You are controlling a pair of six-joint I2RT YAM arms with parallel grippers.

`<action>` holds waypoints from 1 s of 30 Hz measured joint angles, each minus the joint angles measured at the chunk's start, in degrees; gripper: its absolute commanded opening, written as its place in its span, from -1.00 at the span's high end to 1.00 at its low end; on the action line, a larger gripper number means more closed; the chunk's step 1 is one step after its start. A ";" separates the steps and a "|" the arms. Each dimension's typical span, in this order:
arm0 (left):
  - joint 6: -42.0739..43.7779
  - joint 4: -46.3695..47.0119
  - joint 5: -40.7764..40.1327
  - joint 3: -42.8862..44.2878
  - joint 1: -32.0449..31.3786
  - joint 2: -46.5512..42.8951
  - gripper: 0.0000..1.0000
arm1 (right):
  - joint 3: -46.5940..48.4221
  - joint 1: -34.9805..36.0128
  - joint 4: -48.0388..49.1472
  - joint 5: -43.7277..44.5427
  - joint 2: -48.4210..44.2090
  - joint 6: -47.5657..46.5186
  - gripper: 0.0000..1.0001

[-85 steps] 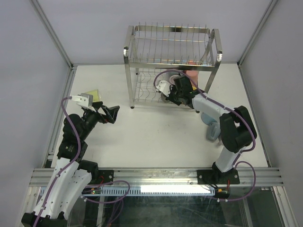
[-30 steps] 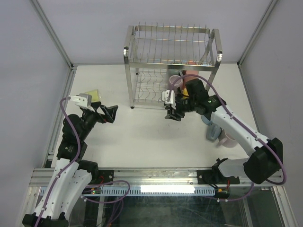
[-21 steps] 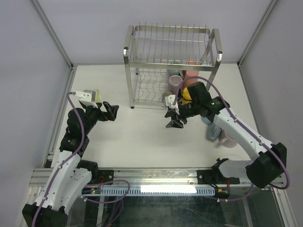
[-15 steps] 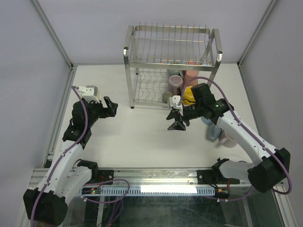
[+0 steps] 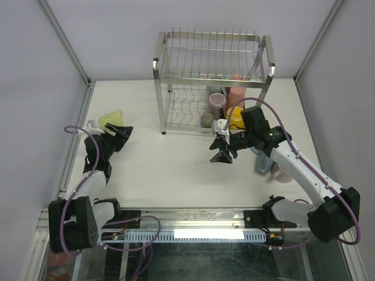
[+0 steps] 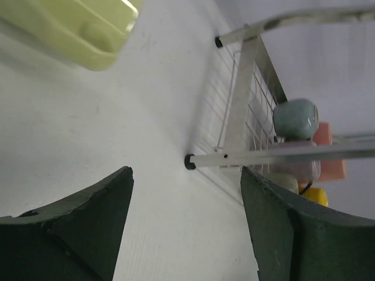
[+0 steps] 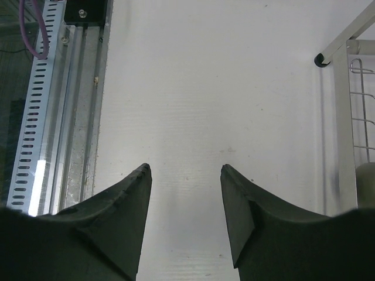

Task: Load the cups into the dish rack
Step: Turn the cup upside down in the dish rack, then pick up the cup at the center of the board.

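The dish rack stands at the back of the table. Its lower tier holds a mauve cup, a pink cup, a yellow cup and a small grey-beige cup. A pale green cup lies at the left, just beyond my left gripper. That gripper is open and empty, and the cup sits outside its jaws. My right gripper hangs open and empty in front of the rack, over bare table. A grey-blue cup and a pinkish cup rest under the right arm.
The rack's front leg and black foot stand close to both grippers. A slotted metal rail runs along the table's near edge. White walls close in the left and right sides.
The right gripper drew back from the rack toward the near side, with the yellow cup now in the lower tier. The left arm folded down to the left and its jaws narrowed somewhat.
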 measured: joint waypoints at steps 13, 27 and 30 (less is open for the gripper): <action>-13.16 15.72 -0.33 -4.70 13.92 11.76 -0.78 | 0.00 0.00 0.20 2.40 0.13 0.13 -0.07; -31.01 42.27 10.54 1.64 17.86 44.63 -0.15 | 0.00 0.00 0.15 2.78 1.51 -0.09 -0.07; -34.07 47.30 12.09 2.89 17.88 48.83 -0.13 | 0.00 0.00 0.13 2.84 1.73 -0.11 -0.06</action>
